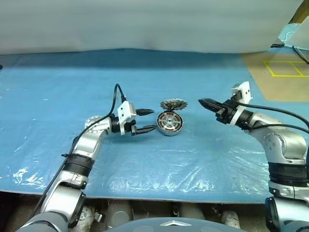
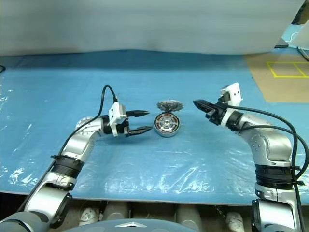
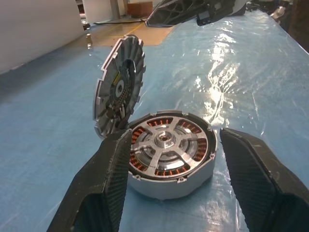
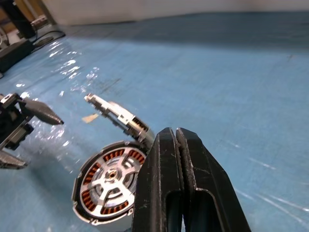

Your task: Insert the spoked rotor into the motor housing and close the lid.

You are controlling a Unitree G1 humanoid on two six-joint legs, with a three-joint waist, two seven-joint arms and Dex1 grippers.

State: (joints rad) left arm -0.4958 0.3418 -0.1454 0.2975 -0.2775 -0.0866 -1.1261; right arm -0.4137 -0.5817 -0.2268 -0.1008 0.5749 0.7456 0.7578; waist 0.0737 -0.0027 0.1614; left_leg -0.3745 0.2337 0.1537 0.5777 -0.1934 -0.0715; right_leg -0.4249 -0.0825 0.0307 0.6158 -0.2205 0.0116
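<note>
Copper windings ring the inside of the motor housing (image 3: 170,159), a shallow grey metal cup sitting at the centre of the head view on the blue plastic sheet (image 1: 145,72). The spoked rotor (image 3: 165,145) already lies seated in the cup, its silver spokes running out from a shiny central hub to the winding ring. A finned round lid (image 3: 117,87) stands tilted up from the housing's far edge, hinged open, its dark inner face showing.

The left gripper (image 1: 145,121) is just left of the housing, its two black fingers spread apart and holding nothing; in the left wrist view they flank the cup without touching it. The right gripper (image 1: 204,103) hovers to the right of the housing, well apart from it, fingers pressed together and empty.

The sheet is wrinkled and glossy. A pale wall (image 1: 145,24) fills the top of the frame, and brown floor with yellow tape lines (image 1: 285,67) shows at upper right.
</note>
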